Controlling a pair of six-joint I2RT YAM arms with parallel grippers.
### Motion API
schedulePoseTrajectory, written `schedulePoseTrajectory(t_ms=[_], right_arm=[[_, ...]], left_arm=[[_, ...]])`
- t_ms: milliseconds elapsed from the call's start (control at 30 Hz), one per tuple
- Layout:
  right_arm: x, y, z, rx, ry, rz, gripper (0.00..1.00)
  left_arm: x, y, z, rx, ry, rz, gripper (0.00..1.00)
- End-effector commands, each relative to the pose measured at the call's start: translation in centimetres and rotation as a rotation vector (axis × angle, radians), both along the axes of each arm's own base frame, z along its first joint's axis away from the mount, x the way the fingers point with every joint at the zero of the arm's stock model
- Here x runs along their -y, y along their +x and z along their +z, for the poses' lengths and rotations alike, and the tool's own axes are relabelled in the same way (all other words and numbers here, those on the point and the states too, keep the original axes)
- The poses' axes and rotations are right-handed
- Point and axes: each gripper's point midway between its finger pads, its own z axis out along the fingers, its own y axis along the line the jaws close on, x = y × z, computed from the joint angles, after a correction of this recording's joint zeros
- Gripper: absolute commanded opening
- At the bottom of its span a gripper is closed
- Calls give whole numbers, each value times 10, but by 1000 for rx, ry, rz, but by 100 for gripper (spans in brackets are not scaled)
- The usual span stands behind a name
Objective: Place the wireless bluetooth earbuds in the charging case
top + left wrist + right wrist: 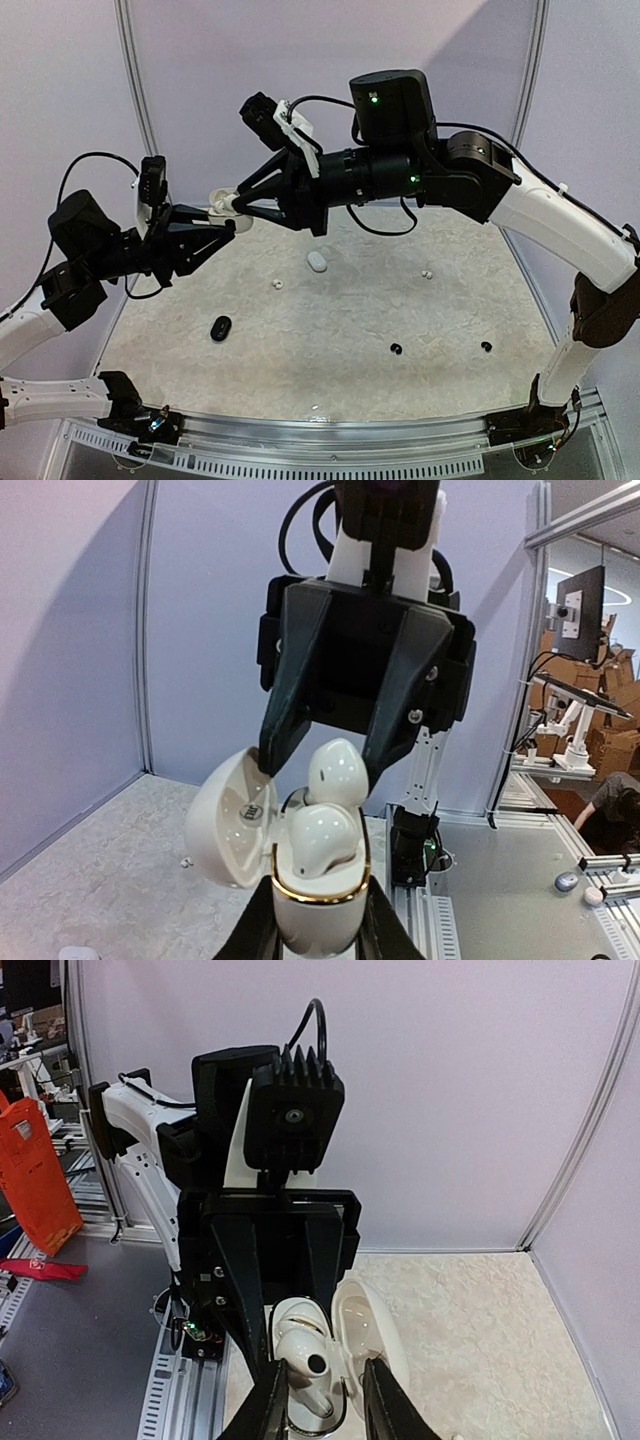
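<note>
My left gripper is shut on the base of an open white charging case with a gold rim and holds it in the air, lid swung left. One white earbud sits in the case. My right gripper comes from the opposite side, part open around a second white earbud that stands tilted in the case's far slot. In the right wrist view this earbud lies between my fingers above the case. Two white earbuds and two black earbuds lie on the table.
A closed white case lies mid-table and a black case lies at the near left. The table has walls on the left, back and right, and a metal rail along the near edge.
</note>
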Motion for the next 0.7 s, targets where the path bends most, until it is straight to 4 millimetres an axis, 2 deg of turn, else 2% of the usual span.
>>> schedulePoseTrajectory(t_ms=[0, 167, 400, 667], right_arm=[[-1, 23, -5, -9, -14, -85, 26], [-2, 23, -11, -18, -35, -84, 27], [0, 25, -6, -14, -24, -98, 29], [-3, 33, -4, -10, -19, -136, 35]], left_arm=[[-1, -6, 17, 18, -46, -11, 0], [-2, -4, 18, 12, -49, 4, 0], [-5, 10, 16, -28, -58, 83, 0], [-5, 12, 16, -24, -56, 90, 0]])
